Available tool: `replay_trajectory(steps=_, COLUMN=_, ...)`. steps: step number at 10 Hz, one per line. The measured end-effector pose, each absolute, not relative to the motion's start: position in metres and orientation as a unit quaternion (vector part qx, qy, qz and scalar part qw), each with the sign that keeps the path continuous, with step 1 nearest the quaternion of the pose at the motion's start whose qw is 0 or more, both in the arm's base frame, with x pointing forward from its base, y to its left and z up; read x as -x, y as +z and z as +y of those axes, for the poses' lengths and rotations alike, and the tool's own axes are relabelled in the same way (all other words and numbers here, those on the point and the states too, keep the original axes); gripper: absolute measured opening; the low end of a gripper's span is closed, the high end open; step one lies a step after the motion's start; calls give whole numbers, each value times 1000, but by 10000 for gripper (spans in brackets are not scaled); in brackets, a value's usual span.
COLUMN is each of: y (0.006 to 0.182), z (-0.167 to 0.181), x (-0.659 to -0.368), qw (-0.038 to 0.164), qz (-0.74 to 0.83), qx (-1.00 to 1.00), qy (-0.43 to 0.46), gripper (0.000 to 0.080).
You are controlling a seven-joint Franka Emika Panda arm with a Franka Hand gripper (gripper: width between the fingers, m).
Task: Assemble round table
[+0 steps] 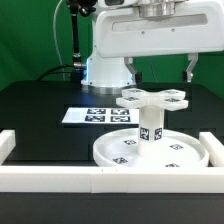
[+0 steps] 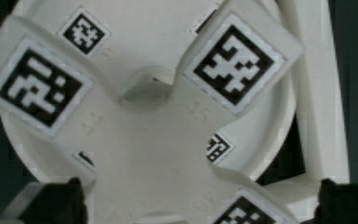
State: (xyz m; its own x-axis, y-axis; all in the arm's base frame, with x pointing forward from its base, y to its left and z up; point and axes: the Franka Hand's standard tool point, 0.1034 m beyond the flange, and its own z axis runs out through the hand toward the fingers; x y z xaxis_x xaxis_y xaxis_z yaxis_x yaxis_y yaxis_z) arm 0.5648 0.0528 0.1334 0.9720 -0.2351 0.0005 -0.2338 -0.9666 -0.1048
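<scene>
In the exterior view, the large rimmed round disc of white plastic lies flat on the black table, close behind the white rectangular border wall that runs along the near edge. The short cylindrical white post, bearing black-white square tags, stands upright at the disc's middle. The flat cross-shaped white piece, tagged on each arm, sits level on top of the post. The thin flat white marker board lies on the table behind the disc, toward the exterior view's left. The white robot arm hangs above the assembly; the two-finger gripper is above the cross-shaped piece and apart from it, its dark fingers spread to either side with nothing between them. In the wrist view, the cross-shaped piece fills most of the picture, three tagged arms and the flat middle showing, with part of the disc and its small tags beyond it. The two dark fingertips appear at the picture's edge, set wide apart and holding nothing.
</scene>
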Motion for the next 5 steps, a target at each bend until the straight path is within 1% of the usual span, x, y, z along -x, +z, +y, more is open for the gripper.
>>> replay_trajectory(steps=1, y=133, z=53, x=-566, qw=51, qz=107, qx=993, qy=-15, gripper=649)
replay_trajectory(steps=5, y=132, z=50, x=-566, qw=48, qz=-40, qx=998, qy=-22, gripper=649)
